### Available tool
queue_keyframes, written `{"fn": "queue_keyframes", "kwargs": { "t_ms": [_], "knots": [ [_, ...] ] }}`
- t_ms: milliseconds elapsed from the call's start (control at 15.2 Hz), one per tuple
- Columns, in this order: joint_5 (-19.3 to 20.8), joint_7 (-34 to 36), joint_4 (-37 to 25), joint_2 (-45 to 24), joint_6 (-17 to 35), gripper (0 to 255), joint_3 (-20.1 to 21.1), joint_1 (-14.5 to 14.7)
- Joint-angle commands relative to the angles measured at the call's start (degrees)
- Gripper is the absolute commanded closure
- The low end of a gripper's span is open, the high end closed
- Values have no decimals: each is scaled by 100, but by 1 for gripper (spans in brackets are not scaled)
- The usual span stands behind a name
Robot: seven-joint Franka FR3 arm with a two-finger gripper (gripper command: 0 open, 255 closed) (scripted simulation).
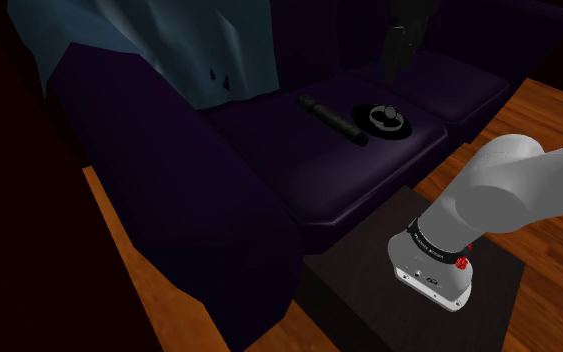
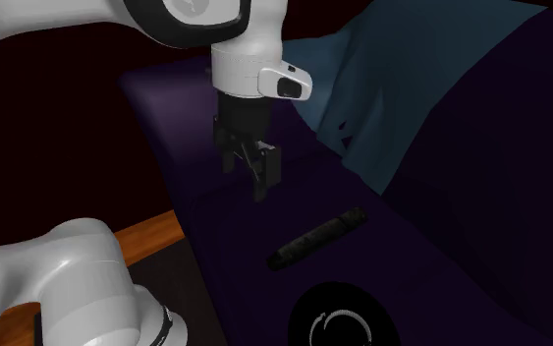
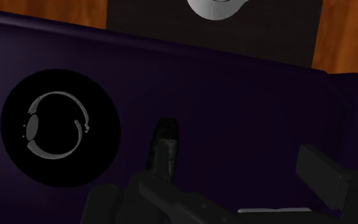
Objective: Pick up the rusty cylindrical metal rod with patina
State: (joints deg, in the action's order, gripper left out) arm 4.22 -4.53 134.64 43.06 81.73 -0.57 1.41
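A dark, rough cylindrical rod (image 1: 334, 118) (image 2: 315, 239) lies flat on the purple sofa seat (image 1: 299, 150). In the wrist view the rod (image 3: 165, 149) points away from the hand and lies nearer one finger than the other. My black gripper (image 2: 252, 180) hangs above the seat, clear of the rod, at the upper left of it in the second exterior view. Its fingers (image 3: 327, 178) stand apart with nothing between them. In the shoulder view the gripper (image 1: 399, 55) is a dark shape above the cushions, behind the rod.
A black disc with a pale ring (image 1: 384, 120) (image 2: 338, 319) (image 3: 60, 127) rests on the seat close beside the rod. A blue blanket (image 1: 169, 40) (image 2: 431, 88) drapes over the sofa back. A wooden floor (image 1: 559, 110) and the dark stand (image 1: 369, 290) lie in front.
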Motion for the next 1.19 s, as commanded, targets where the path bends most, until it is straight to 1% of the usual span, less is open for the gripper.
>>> {"fn": "queue_keyframes", "kwargs": {
  "t_ms": [0, 330, 594, 858, 1122],
  "knots": [
    [0, 0, 0, 0, 0, 0, 0, 0],
    [63, -83, 299, -617, 1044, 0, -230, -81],
    [80, -160, 388, -1243, 1862, 0, -413, -133],
    [48, -261, 343, -1967, 2638, 0, -586, -173],
    [-53, -396, 163, -2764, 3348, 0, -745, -201]
  ]
}}
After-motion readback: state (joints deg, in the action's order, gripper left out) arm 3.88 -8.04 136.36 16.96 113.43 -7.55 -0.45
